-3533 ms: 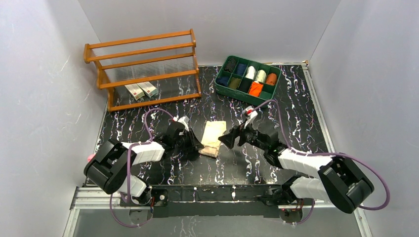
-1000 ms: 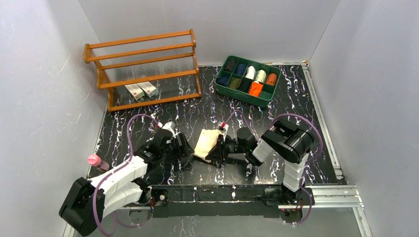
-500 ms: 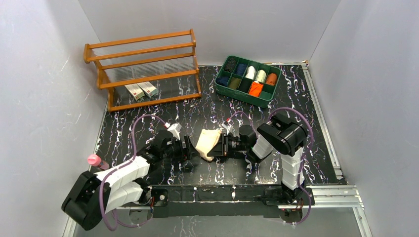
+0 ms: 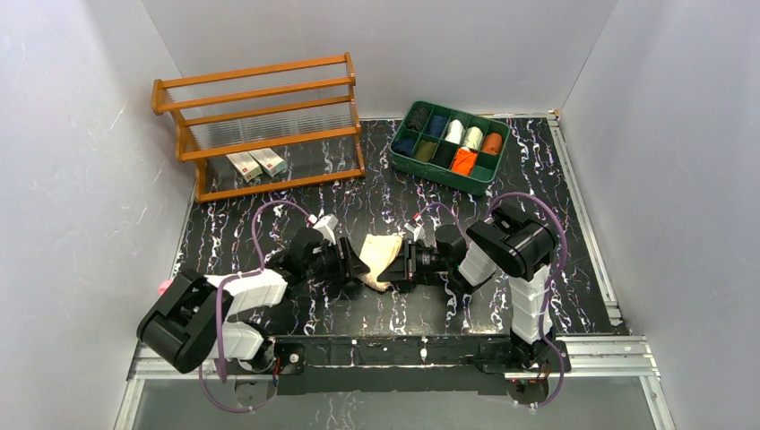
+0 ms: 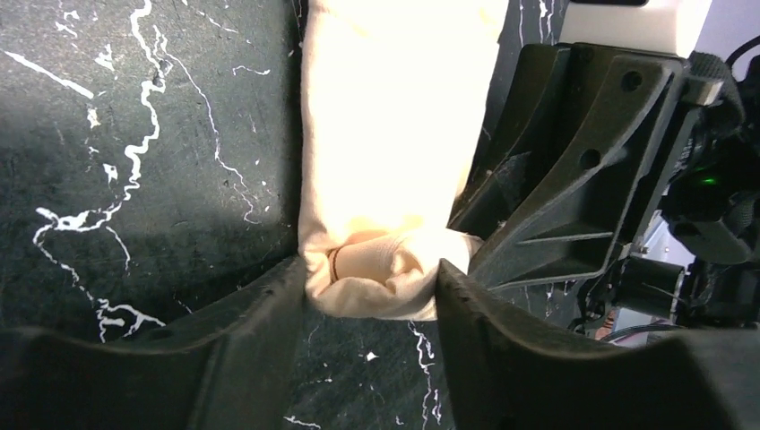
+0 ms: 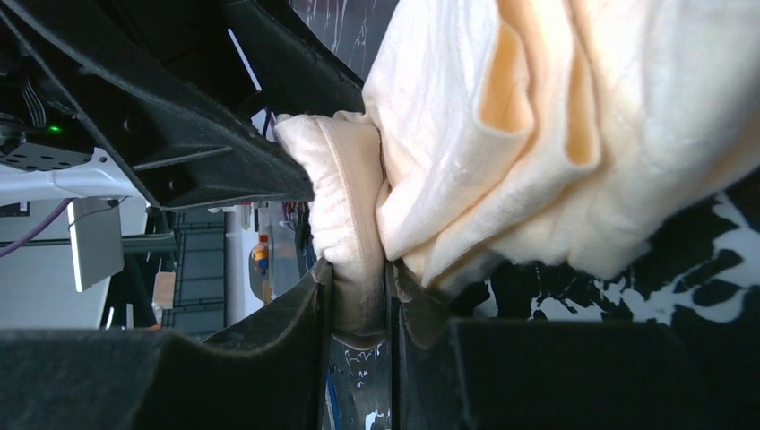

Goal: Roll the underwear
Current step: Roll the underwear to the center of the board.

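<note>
The tan underwear lies partly rolled on the black marbled table between my two grippers. From the left, my left gripper has its fingers pressed against both sides of the rolled end, closing on it. My right gripper comes in from the right and is shut on a folded waistband edge of the same cloth; the rest of the cloth bunches above it. The right gripper's black body sits just right of the roll in the left wrist view. The bright orange underwear rests in the green bin.
A green divided bin with several dark, white and orange rolls stands at the back right. At the back left is a wooden rack with two small boxes. A pink-capped bottle stands by the left arm.
</note>
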Robot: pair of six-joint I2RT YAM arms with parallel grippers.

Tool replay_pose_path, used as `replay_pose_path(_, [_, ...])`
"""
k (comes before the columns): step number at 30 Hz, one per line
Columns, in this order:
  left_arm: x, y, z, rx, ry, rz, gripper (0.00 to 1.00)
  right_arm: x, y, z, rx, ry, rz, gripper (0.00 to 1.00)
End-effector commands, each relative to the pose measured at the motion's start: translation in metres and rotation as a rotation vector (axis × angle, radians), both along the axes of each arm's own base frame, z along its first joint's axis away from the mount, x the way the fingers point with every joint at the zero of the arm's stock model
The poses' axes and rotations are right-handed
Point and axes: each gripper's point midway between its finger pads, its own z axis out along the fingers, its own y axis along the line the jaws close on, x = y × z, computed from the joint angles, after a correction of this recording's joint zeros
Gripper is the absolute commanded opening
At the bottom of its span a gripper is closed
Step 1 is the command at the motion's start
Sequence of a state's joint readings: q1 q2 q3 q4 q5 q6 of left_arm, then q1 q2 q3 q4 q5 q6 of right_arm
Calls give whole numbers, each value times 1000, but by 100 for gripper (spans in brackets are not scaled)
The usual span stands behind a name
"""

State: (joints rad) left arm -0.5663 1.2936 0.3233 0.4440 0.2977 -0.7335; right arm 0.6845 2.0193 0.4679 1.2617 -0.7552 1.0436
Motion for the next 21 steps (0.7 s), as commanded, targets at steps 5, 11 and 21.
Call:
replay_pose_path(5, [-19,41,-62,215,176,124,40,-7,-9,-10,-42,48,13,47])
replay_pose_path(11, [-24,48,-76,278,238,135,41,-2,-9,13,-20,-80,5,74])
replay_pose_path(21, [-23,42,-79,298,277,89,41,27,-40,25,-276,-340,-134,85])
